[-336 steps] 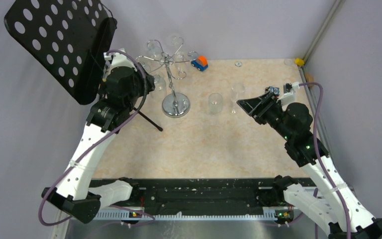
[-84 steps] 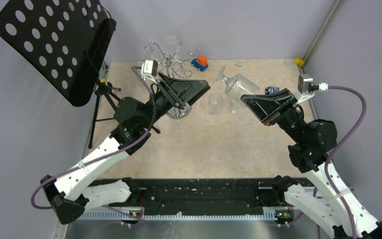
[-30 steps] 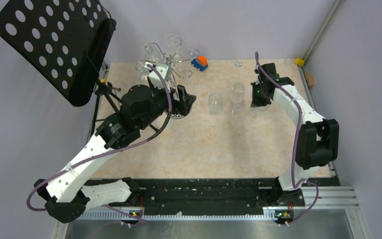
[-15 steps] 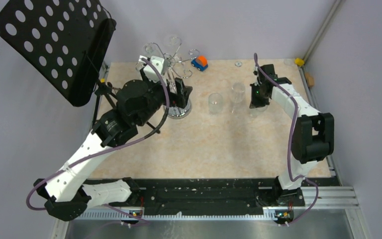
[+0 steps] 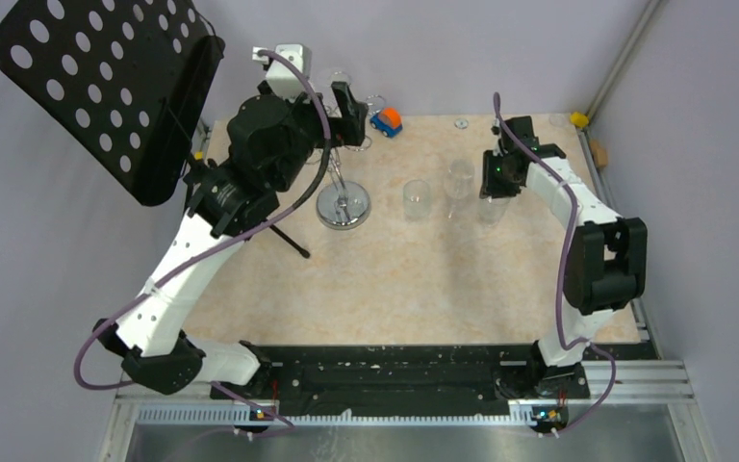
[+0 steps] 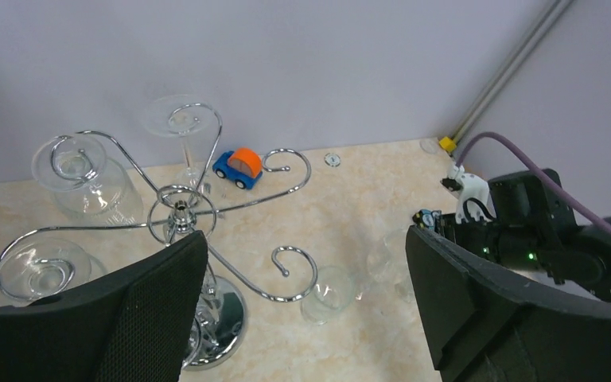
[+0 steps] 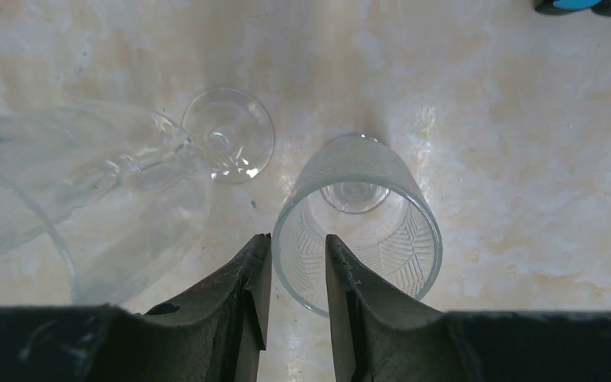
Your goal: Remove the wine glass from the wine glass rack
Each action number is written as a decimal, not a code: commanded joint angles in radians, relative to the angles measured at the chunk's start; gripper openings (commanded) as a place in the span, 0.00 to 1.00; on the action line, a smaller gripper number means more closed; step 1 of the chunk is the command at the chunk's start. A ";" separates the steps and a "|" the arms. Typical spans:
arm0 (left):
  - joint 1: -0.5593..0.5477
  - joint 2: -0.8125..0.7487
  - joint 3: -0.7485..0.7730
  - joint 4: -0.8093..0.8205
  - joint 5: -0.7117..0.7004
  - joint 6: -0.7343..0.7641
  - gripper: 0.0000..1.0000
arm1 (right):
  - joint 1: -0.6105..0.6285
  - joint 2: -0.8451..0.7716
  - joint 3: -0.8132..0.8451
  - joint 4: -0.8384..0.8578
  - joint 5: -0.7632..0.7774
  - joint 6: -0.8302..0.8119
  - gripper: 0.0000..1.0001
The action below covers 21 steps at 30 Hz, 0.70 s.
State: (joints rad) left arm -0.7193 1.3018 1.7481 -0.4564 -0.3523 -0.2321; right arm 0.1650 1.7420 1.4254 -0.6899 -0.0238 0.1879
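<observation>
The chrome wine glass rack stands at the back left. In the left wrist view its hub is seen from above, and three wine glasses hang from its scroll arms. My left gripper hovers over the rack top, wide open and empty. A patterned wine glass stands upright on the table at the right. My right gripper points down over it, open. One finger is inside the bowl and one outside, and the gap between them is much narrower than the rim.
A black perforated music stand leans over the left edge. A blue and orange toy car sits behind the rack. A clear tumbler and another upright stemmed glass stand mid-table, close to the left of the right gripper.
My left arm has risen from beside the rack's post to above its top, with the jaws opening wider. The right jaws have parted from the glass wall and the glass stays standing.
</observation>
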 commanded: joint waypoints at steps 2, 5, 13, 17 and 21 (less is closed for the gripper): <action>0.138 0.076 0.100 -0.054 0.143 -0.150 0.96 | -0.008 -0.059 0.072 0.038 0.007 0.027 0.34; 0.198 0.099 0.107 -0.053 0.189 -0.193 0.95 | -0.008 -0.118 0.064 0.057 0.000 0.047 0.37; 0.287 0.189 0.160 -0.083 0.150 -0.286 0.81 | -0.006 -0.334 -0.041 0.133 -0.053 0.132 0.40; 0.299 0.223 0.170 -0.112 0.033 -0.282 0.71 | -0.004 -0.413 -0.096 0.141 -0.073 0.154 0.40; 0.302 0.210 0.164 -0.182 -0.053 -0.282 0.70 | -0.005 -0.476 -0.128 0.138 -0.078 0.159 0.40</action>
State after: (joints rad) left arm -0.4244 1.5307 1.8801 -0.5854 -0.2886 -0.5003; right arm 0.1650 1.3155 1.3277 -0.5808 -0.0788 0.3237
